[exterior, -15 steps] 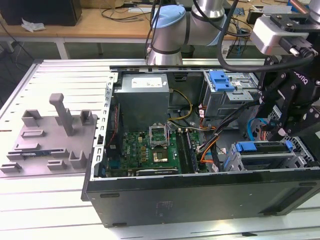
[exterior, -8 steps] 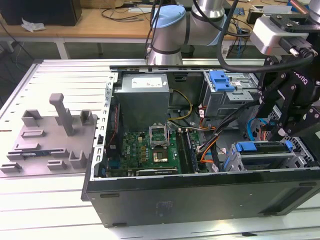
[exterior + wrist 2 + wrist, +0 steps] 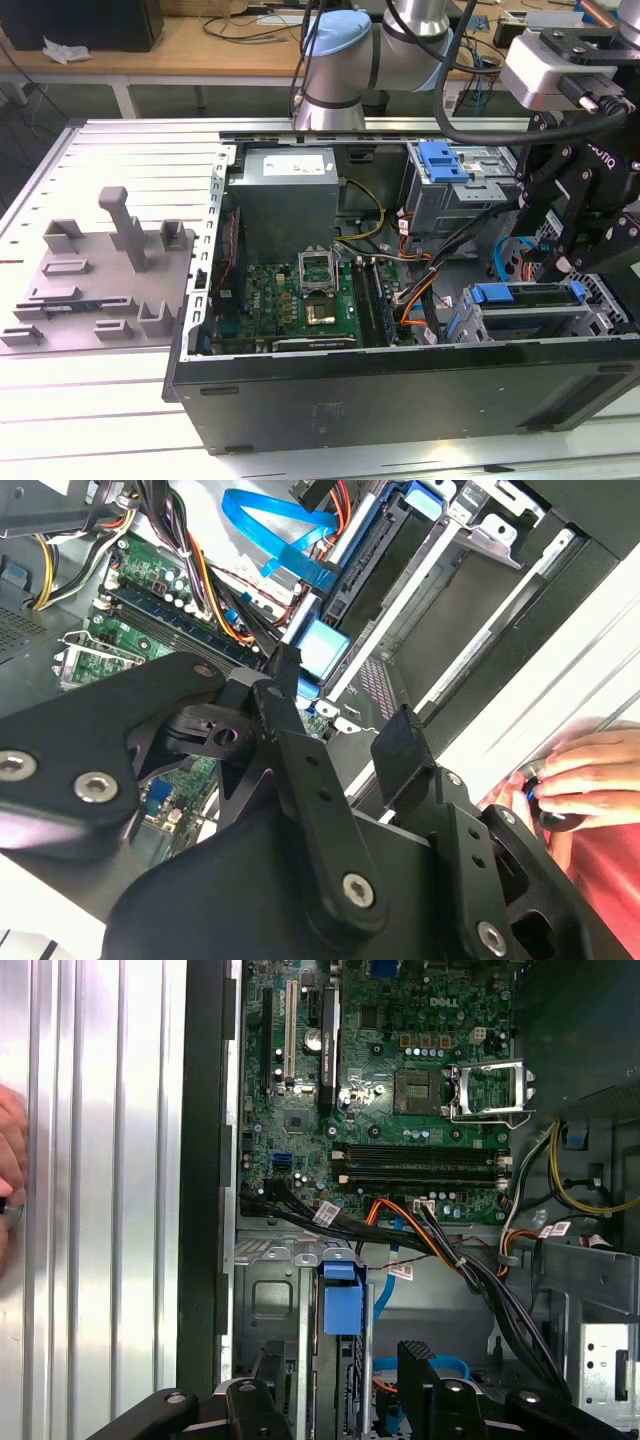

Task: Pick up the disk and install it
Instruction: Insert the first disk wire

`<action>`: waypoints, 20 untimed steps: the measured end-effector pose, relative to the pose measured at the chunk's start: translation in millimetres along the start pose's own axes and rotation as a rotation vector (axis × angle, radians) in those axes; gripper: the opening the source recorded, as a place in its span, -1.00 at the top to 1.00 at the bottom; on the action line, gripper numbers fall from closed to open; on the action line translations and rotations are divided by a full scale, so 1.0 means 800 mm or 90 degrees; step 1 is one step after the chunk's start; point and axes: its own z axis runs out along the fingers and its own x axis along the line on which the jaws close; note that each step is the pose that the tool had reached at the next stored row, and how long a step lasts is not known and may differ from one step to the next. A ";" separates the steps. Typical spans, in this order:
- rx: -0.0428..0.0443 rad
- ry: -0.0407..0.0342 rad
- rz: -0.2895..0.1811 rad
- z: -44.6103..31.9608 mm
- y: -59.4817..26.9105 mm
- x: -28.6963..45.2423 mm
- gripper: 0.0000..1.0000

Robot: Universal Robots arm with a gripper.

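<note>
I'm holding the tool (image 3: 340, 1358) half open and empty near the disk (image 3: 528, 300); I'm judging it stiff, weighty, best gripped by its edges.

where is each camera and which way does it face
Exterior view: off the arm, looking down into the computer case; shows arm, pincer.
First wrist view: on the wrist, facing the circuit board; shows open pincer, hand.
Second wrist view: on the wrist, slanting across the case; same pincer, hand.
All share the circuit board.

Matt black gripper (image 3: 345, 705); smooth blue plastic tab (image 3: 340, 1305); ribbed satin-metal table (image 3: 120, 150) at nine o'clock of the matt black case (image 3: 400, 400).
</note>
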 end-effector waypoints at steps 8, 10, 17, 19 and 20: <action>-0.0006 0.0297 0.001 0.0004 0.000 -0.0170 -0.13; -0.0009 0.0420 0.001 0.0005 0.000 -0.0242 -0.13; -0.0031 0.1507 0.003 0.0018 -0.002 -0.0880 -0.13; -0.0040 0.1738 0.003 0.0020 -0.002 -0.1005 -0.13; -0.0048 0.1843 0.003 0.0021 -0.002 -0.1040 -0.13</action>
